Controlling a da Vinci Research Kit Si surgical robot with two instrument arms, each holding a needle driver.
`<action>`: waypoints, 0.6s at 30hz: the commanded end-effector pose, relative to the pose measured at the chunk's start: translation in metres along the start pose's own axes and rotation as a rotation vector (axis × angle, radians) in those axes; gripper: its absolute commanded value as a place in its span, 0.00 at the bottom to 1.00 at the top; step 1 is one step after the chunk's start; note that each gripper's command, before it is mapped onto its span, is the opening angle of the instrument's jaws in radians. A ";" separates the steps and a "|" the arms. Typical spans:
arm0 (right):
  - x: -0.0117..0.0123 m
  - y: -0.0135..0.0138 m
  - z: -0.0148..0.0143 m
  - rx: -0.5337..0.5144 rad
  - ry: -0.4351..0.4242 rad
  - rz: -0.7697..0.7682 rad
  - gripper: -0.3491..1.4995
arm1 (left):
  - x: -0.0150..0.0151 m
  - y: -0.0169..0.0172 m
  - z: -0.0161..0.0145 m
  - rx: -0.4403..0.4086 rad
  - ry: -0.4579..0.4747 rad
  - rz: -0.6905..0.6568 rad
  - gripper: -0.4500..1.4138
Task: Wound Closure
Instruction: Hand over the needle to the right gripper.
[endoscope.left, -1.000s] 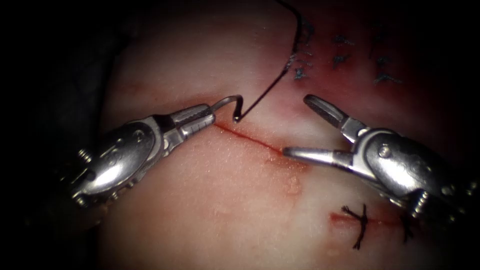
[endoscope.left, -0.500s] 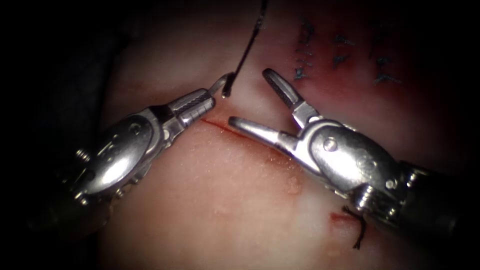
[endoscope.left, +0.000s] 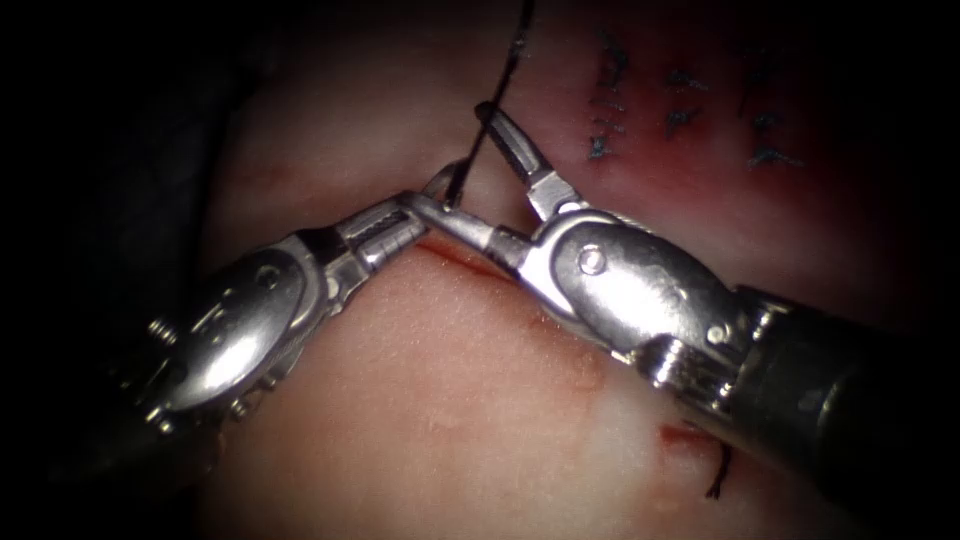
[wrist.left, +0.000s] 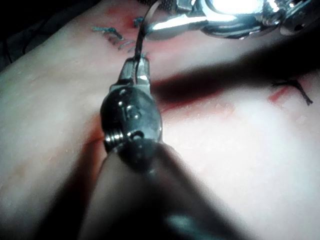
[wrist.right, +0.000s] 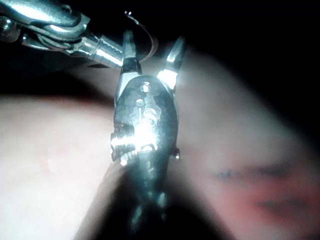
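The left tool (endoscope.left: 405, 222) is clamping the thin curved steel needle (endoscope.left: 447, 185) near its point, above the tissue (endoscope.left: 450, 400), just over the cut (endoscope.left: 470, 262). The right tool (endoscope.left: 455, 165) is reaching in with its jaws spread around the needle and dark thread (endoscope.left: 505, 75), gripping nothing.

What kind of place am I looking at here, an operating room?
More likely a surgical training bench. The tissue is a bare slab with a short cut and practice stitches. The left gripper holds a curved needle with thread; the right gripper stands open around it.
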 end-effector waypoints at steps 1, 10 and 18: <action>-0.0004 0.0000 0.0008 0.002 0.003 -0.016 0.72 | 0.0000 -0.0003 0.0007 -0.003 0.002 0.001 0.05; -0.0004 -0.0002 0.0006 0.043 0.040 -0.085 0.00 | 0.0001 -0.0003 0.0005 -0.006 0.005 -0.013 0.05; -0.0007 -0.0002 0.0007 0.071 0.037 -0.120 0.00 | 0.0002 -0.0002 0.0003 -0.021 0.004 -0.020 0.05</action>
